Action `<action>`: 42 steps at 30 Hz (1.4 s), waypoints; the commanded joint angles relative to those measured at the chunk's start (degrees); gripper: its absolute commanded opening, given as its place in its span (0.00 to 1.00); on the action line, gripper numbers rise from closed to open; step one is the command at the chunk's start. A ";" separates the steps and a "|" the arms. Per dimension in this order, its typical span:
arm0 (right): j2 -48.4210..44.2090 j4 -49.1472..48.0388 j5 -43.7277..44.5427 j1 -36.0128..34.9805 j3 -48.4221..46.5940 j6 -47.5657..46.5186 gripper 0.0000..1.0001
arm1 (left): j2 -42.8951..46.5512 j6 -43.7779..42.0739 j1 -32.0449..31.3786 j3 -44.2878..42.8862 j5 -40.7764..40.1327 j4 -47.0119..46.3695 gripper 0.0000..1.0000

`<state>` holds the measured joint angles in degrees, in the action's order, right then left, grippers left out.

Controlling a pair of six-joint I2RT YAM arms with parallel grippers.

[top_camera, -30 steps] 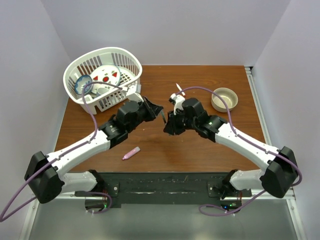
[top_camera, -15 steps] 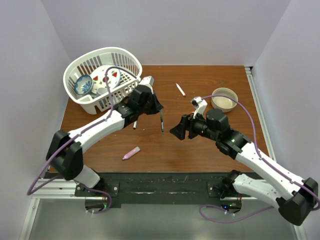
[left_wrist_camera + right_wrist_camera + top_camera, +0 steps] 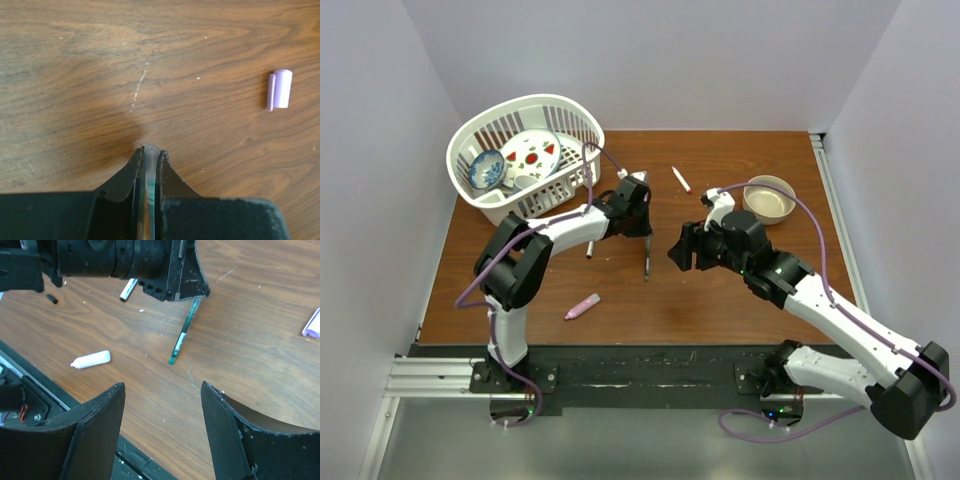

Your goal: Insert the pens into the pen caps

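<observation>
The left gripper [image 3: 150, 152] is pinching the dark pen [image 3: 182, 337], whose tip is slanting down beyond its fingers, perhaps touching the table [image 3: 740, 290]. The right gripper [image 3: 162, 386] is hanging spread wide, facing that tip. A lilac cap [image 3: 278, 90] is lying ahead of the left gripper, off to one side.

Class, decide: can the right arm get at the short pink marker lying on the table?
Probably yes: the right gripper is open, and only the dark pen's tip lies between it and the short pink marker.

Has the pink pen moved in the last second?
No. The pink pen lies in the same spot near the table's front edge.
</observation>
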<state>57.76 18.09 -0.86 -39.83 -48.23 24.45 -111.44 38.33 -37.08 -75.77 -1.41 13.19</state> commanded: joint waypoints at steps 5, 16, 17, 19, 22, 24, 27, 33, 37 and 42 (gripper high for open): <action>4.81 -4.90 10.69 1.94 -1.70 -1.95 0.54 | -0.80 -0.19 2.10 1.05 0.79 -2.63 0.08; 20.19 -5.42 11.50 12.49 -16.79 -7.48 0.56 | 3.94 0.52 3.59 4.92 0.71 -3.26 0.41; 21.94 -5.87 10.63 13.98 -17.94 -7.83 0.56 | 4.64 0.52 3.77 5.10 0.79 -2.74 0.41; 27.39 -7.44 9.48 15.31 -21.45 -9.49 0.56 | 7.79 -0.27 3.94 5.98 1.15 -2.21 0.43; 36.35 -5.88 7.63 17.42 -28.46 -12.22 0.56 | 13.85 -2.64 3.95 8.08 1.06 -1.42 0.48; 40.57 -5.08 7.46 18.39 -31.91 -14.76 0.56 | 17.46 -4.56 3.95 9.75 2.99 -0.98 0.51; 50.31 -2.89 7.37 19.44 -40.86 -16.88 0.56 | 26.59 -7.02 3.95 14.84 4.21 -0.62 0.65; 64.74 2.64 7.72 20.41 -56.15 -19.26 0.55 | 36.97 -11.25 3.95 19.60 7.29 1.92 0.89; 72.22 5.02 9.20 20.50 -63.38 -20.66 0.52 | 42.43 -13.80 3.95 22.41 7.39 1.58 0.93; 78.82 6.79 10.71 20.50 -69.80 -22.16 0.52 | 46.56 -14.95 4.03 24.52 5.27 2.63 0.95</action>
<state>135.17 22.46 8.03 -19.55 -112.36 4.93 -68.10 26.22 -33.39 -52.42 4.38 15.57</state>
